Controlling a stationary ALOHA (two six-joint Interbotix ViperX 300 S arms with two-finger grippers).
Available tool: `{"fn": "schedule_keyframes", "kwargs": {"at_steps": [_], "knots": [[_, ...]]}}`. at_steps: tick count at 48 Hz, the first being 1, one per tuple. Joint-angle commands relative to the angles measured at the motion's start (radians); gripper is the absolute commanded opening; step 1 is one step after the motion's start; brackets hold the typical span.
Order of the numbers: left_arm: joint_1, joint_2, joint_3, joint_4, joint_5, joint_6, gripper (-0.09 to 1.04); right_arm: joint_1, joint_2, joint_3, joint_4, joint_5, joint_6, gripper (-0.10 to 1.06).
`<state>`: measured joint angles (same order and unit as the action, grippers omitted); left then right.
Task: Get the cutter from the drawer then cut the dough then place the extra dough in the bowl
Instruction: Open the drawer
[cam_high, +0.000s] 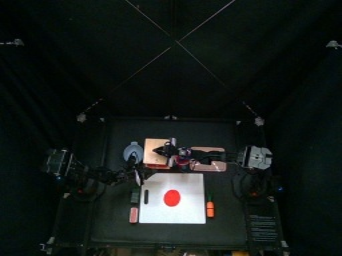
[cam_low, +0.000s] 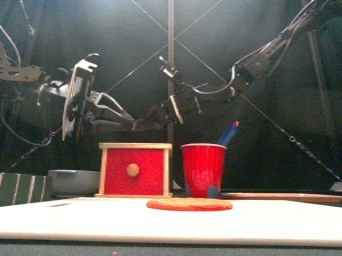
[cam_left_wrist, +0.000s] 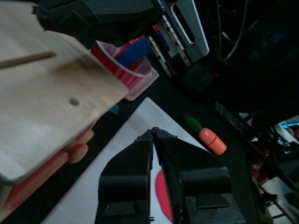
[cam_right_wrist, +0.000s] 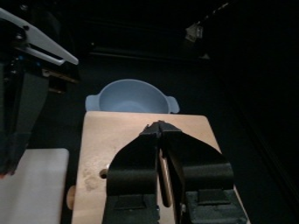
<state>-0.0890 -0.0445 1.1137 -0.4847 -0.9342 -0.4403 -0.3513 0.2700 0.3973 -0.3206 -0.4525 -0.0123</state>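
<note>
Top view of a small black table, with clock directions taken from the middle of the white cutting board, 12 o'clock pointing at the back curtain. A flat red dough disc lies in the centre of the board.

At 12 o'clock, just behind the board, stands the pale wooden box. Its red drawer front sits closed, facing the board. At 11 o'clock, just beside the box, is the blue-grey bowl. At 1 o'clock, beside the box on its other side, stands the red cup, with a blue toy knife leaning out of it. At 3 o'clock, on the table just off the board's edge, lies an orange toy food with a green end.

The right gripper reaches in from the right and hangs over the top of the box, its jaws pressed together and holding nothing. The left gripper hovers at about 10 o'clock, above the board's left side, its jaws also pressed together and empty.
</note>
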Motion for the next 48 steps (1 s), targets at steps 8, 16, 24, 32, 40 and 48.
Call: {"fn": "schedule_keyframes", "kwargs": {"at_steps": [8,16,24,32,40,48], "knots": [[-0.012,0.057,-0.037,-0.012,0.008,-0.166,0.81,-0.005,0.037,-0.091,-0.049,0.106,0.002,-0.04],[-0.009,0.067,-0.038,-0.103,0.018,-0.23,0.85,-0.005,0.046,-0.092,-0.064,0.166,0.002,-0.04],[-0.009,0.094,-0.049,-0.224,0.058,-0.236,0.85,0.003,0.049,-0.084,-0.081,0.184,0.003,-0.04],[-0.005,0.121,-0.066,-0.247,0.061,-0.235,0.85,0.018,0.06,-0.087,-0.098,0.187,0.003,-0.04],[0.005,0.149,-0.091,-0.247,0.061,-0.235,0.85,0.028,0.061,-0.094,-0.101,0.192,0.003,-0.04],[0.029,0.172,-0.11,-0.244,0.061,-0.232,0.85,0.029,0.061,-0.092,-0.101,0.192,0.003,-0.04]]}}
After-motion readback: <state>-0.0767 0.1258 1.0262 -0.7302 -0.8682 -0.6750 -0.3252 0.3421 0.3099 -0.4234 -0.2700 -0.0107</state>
